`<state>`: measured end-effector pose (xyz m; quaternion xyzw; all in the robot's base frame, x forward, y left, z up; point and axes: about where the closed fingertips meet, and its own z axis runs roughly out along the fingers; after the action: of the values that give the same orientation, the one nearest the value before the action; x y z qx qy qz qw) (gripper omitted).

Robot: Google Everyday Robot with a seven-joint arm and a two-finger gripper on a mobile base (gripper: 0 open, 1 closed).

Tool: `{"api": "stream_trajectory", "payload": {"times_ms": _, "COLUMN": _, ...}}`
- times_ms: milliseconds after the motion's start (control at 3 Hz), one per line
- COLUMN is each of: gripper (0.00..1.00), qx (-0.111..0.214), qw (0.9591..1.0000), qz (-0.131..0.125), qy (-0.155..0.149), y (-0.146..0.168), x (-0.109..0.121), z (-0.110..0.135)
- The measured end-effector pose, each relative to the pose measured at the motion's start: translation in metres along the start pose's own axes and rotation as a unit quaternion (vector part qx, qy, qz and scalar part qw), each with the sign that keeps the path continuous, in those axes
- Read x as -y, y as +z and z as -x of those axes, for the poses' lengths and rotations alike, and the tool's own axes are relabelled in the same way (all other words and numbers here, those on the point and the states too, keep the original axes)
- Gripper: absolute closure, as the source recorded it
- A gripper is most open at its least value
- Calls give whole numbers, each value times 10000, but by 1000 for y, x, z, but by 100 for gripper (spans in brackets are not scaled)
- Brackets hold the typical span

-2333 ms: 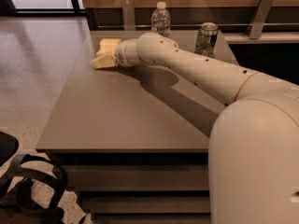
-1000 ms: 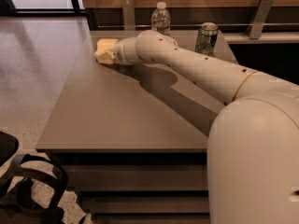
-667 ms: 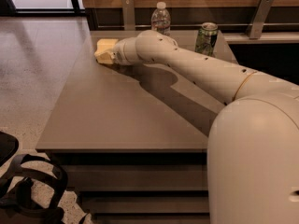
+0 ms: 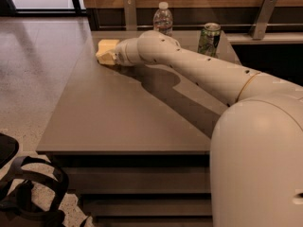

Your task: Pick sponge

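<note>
My arm (image 4: pixel 203 70) runs from the bulky white shoulder (image 4: pixel 258 164) at 5 o'clock out toward 10 o'clock, stretched long and nearly straight. At the rounded wrist (image 4: pixel 151 45) it bends and dips slightly. The gripper (image 4: pixel 107 52) sits at the far end, at 10 o'clock, pointing left.

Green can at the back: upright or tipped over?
Upright: the green can stands on its base, silver top up. The claw is away, at the far left of the table.
</note>
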<state>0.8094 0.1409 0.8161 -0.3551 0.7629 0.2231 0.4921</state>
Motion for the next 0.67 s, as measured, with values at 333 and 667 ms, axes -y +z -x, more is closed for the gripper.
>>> {"api": "stream_trajectory", "payload": {"times_ms": 333, "gripper": 100, "qx": 0, "qw": 10000, "qz": 0, "qy": 0, "y": 0, "x": 0, "z": 0}}
{"api": "stream_trajectory", "payload": {"times_ms": 667, "gripper": 100, "qx": 137, "qw": 9997, "qz": 111, "qy": -161, "y": -15, "x": -2, "z": 17}}
